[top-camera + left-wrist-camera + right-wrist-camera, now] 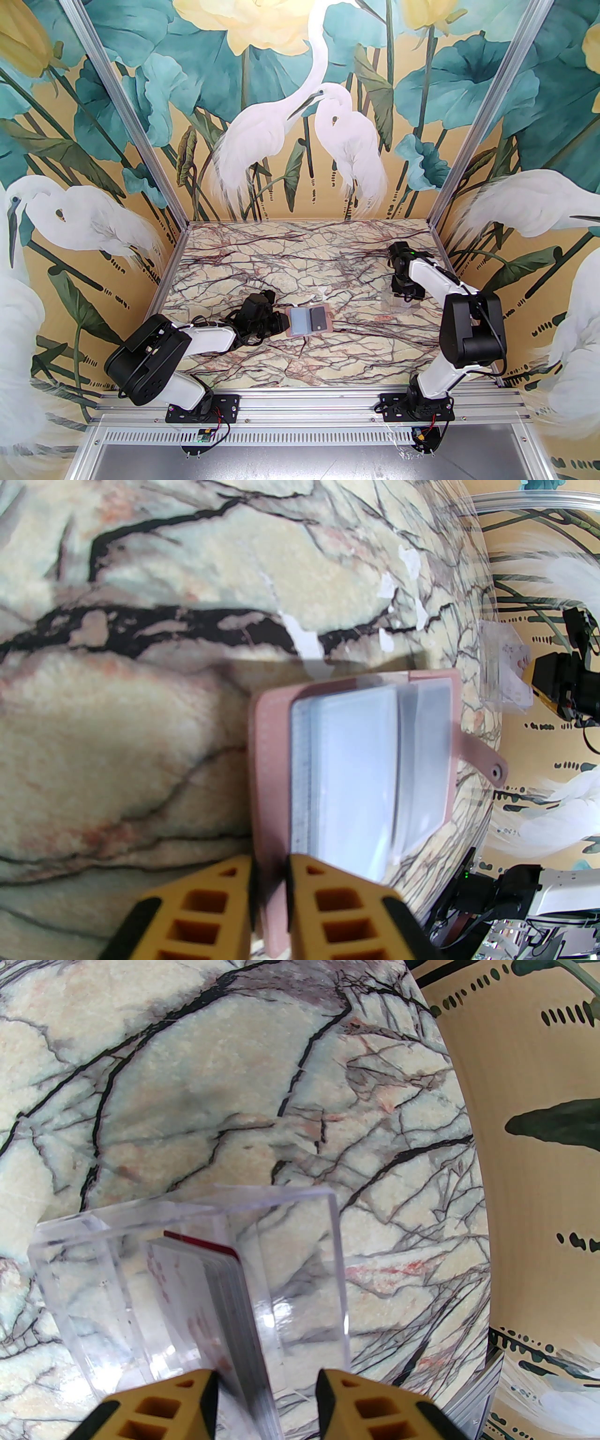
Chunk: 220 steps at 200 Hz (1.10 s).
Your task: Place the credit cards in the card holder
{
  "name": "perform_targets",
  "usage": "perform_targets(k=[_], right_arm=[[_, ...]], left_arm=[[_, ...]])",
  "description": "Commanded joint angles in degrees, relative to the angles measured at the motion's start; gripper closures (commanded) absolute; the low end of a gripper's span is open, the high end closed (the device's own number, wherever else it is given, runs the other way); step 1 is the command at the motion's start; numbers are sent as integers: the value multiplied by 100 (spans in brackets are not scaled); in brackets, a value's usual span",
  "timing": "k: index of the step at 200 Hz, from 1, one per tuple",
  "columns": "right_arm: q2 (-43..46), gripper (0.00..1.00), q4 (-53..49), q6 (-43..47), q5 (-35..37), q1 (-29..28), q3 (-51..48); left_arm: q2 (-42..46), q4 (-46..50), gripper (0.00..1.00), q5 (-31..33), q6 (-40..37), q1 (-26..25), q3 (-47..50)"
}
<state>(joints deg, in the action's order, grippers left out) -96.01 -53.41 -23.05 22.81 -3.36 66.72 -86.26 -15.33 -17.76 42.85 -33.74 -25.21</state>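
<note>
The dusty-pink card holder [309, 321] lies open mid-table, its pale grey-blue sleeves [347, 780] facing up and its snap tab [487, 763] pointing right. My left gripper [269, 862] is shut on the holder's near left edge, and it shows beside the holder [281, 323] from above. A stack of credit cards [220, 1302], white with red print, stands on edge inside a clear plastic box [304, 1260]. My right gripper [266, 1377] reaches down into that box. Its jaws straddle the stack, still apart, with a gap on the right side.
The clear box [397, 303] sits on the marble table [300, 262] toward the right, under the right arm's wrist [405, 281]. Painted walls close in the back and both sides. Small white paper scraps [304, 639] lie just beyond the holder.
</note>
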Motion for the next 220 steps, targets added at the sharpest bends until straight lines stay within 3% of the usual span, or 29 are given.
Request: perform_targets(k=[1, 79, 117, 220], right_arm=[[196, 60, -59, -24, 188, 52, 133], [240, 64, -26, -11, 63, 52, 122], [189, 52, 92, 81, -344, 55, 122], [-326, 50, 154, 55, -154, 56, 183]], left_arm=[[-108, 13, 79, -79, -7, 16, 100], [-128, -3, 79, -85, -14, 16, 99], [-143, -14, 79, -87, -14, 21, 102], [-118, 1, 79, -77, -12, 17, 113]])
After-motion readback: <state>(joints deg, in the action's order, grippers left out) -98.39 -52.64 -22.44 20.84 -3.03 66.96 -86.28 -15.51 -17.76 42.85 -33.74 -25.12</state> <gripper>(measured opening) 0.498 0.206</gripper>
